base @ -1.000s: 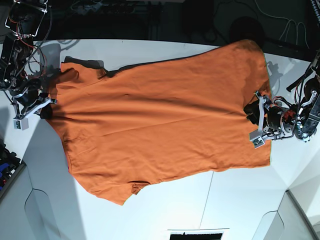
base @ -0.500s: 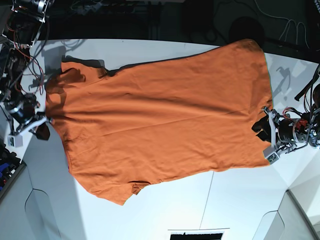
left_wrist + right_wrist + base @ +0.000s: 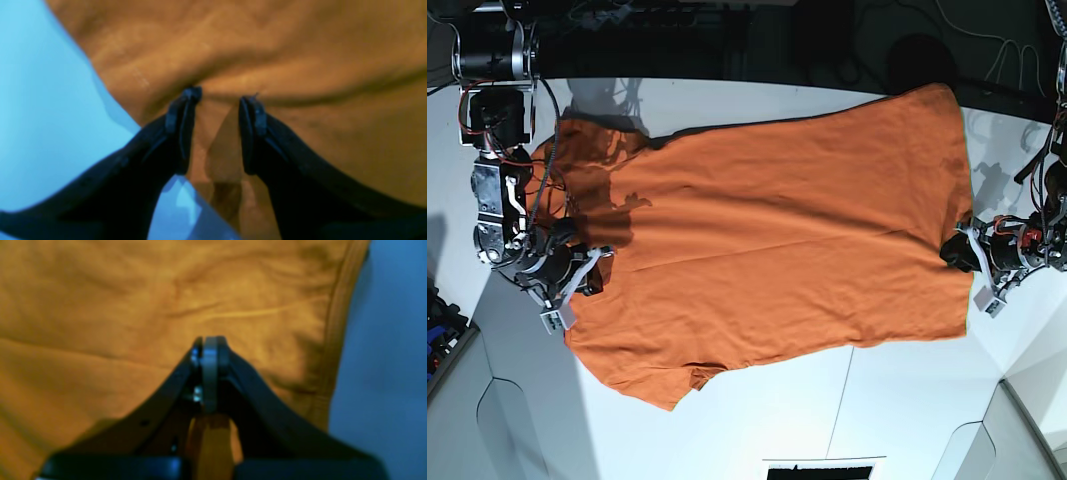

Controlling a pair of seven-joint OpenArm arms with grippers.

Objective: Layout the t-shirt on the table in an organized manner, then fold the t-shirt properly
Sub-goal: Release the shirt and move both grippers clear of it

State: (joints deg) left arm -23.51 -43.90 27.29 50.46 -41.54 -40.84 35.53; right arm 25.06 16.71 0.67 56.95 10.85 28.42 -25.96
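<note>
The orange t-shirt (image 3: 767, 230) lies spread out across the white table (image 3: 907, 400), one end to the left and the other to the right. My right gripper (image 3: 575, 283) is at the shirt's left edge. In the right wrist view it (image 3: 208, 340) is shut, orange cloth (image 3: 100, 306) shows between the jaws near their base, and the stitched hem (image 3: 337, 340) runs along the right. My left gripper (image 3: 967, 262) is at the shirt's right edge. In the left wrist view it (image 3: 220, 96) is open, its tips down on the cloth (image 3: 267, 43) beside a ridge.
Dark clutter and cables (image 3: 727, 40) lie beyond the table's far edge. A thin seam (image 3: 842, 390) runs across the tabletop at the front. A dark box (image 3: 442, 335) sits at the left edge. Rounded cut-outs (image 3: 507, 430) mark the front corners.
My right gripper moved right and down onto the shirt's left edge, drawing that edge inward. My left gripper slid further right to the shirt's right edge. The far left corner is still bunched.
</note>
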